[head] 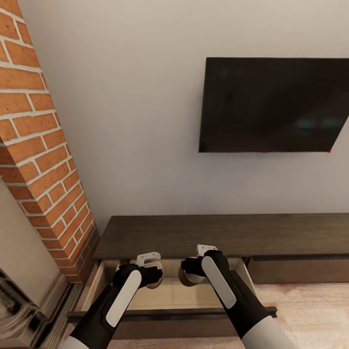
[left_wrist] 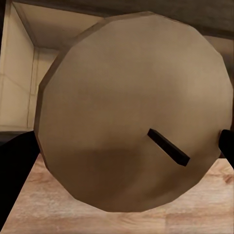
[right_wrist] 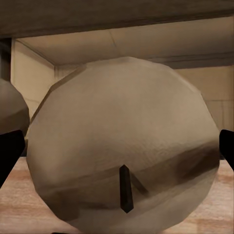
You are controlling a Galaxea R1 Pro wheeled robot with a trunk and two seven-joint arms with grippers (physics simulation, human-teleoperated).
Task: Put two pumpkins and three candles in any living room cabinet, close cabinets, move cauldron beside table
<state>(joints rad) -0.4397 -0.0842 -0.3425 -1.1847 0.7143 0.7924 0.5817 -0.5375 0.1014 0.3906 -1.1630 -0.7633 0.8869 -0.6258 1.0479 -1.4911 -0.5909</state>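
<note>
Two candles were held, one in each gripper, over the open drawer (head: pixel 167 293) of the cabinet (head: pixel 228 235). In the head view the left gripper (head: pixel 151 271) and the right gripper (head: pixel 190 272) hung side by side just above the drawer's pale interior, each with a small brownish-grey round shape at its tip. From the left wrist, the left candle (left_wrist: pixel 131 117) showed as a faceted tan-brown disc seen end-on, with a short dark wick lying slanted near its lower edge; dark fingers (left_wrist: pixel 17 170) pressed at both sides of it, so the jaws were closed on it. From the right wrist, the right candle (right_wrist: pixel 122 146) looked paler and greyer, a many-sided round face with a short dark wick pointing down near its bottom, again with a black finger at each side gripping it; the edge of the other candle showed beside it. Behind both lay the drawer's cream walls and the pale wood floor (head: pixel 310 310). Above the cabinet's dark-brown top hung a black TV (head: pixel 274 104) on the grey wall, and a brick chimney (head: pixel 43 155) rose at the left.
</note>
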